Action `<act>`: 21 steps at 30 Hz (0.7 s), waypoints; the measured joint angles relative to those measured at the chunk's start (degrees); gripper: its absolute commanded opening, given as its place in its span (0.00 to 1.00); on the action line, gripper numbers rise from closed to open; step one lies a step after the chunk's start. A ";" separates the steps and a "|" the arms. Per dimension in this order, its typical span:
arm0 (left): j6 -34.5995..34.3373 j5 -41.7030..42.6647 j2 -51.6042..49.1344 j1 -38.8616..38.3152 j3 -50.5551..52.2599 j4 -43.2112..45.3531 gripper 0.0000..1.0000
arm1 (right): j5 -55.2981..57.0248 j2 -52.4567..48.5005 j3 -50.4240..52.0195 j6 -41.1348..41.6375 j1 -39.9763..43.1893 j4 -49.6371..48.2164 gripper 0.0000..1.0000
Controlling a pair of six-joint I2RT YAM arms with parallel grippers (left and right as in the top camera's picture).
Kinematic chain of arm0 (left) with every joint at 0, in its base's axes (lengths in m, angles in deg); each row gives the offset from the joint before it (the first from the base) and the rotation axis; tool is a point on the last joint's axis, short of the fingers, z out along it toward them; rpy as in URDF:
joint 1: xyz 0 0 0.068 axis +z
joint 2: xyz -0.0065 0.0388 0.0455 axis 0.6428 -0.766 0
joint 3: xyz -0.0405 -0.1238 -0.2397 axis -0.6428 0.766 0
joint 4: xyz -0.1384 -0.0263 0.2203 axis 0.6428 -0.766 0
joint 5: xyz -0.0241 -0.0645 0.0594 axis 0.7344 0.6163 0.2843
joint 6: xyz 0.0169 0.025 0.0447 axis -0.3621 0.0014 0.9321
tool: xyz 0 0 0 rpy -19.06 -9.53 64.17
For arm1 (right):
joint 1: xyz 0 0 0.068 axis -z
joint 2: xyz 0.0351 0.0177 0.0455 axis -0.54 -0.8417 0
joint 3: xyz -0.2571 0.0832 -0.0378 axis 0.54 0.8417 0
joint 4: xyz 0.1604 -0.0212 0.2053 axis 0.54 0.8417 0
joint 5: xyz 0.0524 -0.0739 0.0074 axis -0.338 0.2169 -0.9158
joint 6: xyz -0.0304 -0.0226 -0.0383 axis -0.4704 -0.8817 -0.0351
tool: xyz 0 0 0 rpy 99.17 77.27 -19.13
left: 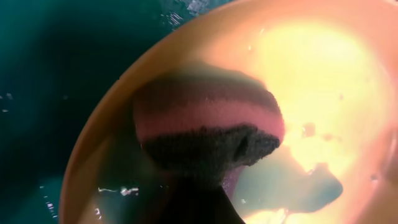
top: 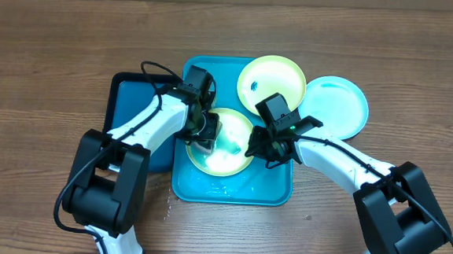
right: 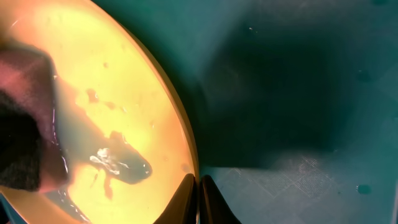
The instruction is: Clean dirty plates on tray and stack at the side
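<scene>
Sponge (left: 208, 127), striped pink and dark grey, is clamped in the left gripper (top: 204, 132) and pressed onto a wet yellow-green plate (top: 233, 155) lying inside the tray (top: 230, 192), near its middle. The right gripper (right: 198, 190) is pinched tight on that plate's rim, on the side toward the tray's right edge. A second yellow-green plate (top: 271, 82) overlaps the tray's far right corner. The light blue plate (top: 334, 106) lies on the table (top: 58, 38) just right of the tray, and a dark-blue tray (top: 129, 105) sits just left of it

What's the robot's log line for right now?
left pincer: shut on sponge | sponge: on wet yellow-green plate | right pincer: shut at plate rim | plate: in turquoise tray
</scene>
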 measured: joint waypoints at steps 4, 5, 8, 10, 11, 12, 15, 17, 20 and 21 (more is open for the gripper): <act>1.29 6.34 -0.35 0.31 0.11 -0.48 0.04 | 0.00 0.00 0.00 0.00 0.02 0.00 0.04; 1.53 7.43 -0.46 0.33 -0.04 -0.87 0.04 | 0.02 0.00 0.00 0.00 0.02 0.00 0.04; 2.95 10.73 -1.05 0.81 -2.05 -4.42 0.04 | 0.00 0.00 0.00 0.00 0.02 -0.02 0.04; 3.69 12.17 -1.27 1.22 -4.52 -7.08 0.04 | -0.02 0.00 0.00 0.02 0.02 -0.04 0.04; 4.07 12.55 -1.27 1.36 -5.60 -7.82 0.04 | -0.02 0.00 0.00 0.02 0.00 -0.04 0.04; 4.35 12.96 -1.27 1.53 -7.10 -8.59 0.04 | 0.00 0.00 0.00 0.00 0.00 -0.07 0.04; 4.87 12.92 -1.25 1.62 -10.71 -10.12 0.04 | 0.00 0.00 0.00 0.00 0.00 -0.09 0.04; 5.31 11.87 -1.25 1.57 -11.69 -11.17 0.04 | -0.02 0.00 0.00 0.00 0.00 -0.09 0.04; 5.66 8.52 -1.25 1.57 -11.54 -12.33 0.04 | -0.02 0.00 0.00 -0.02 0.00 -0.09 0.04; 5.70 7.39 -1.25 1.57 -11.30 -12.24 0.04 | -0.02 0.00 0.00 0.00 0.00 -0.07 0.04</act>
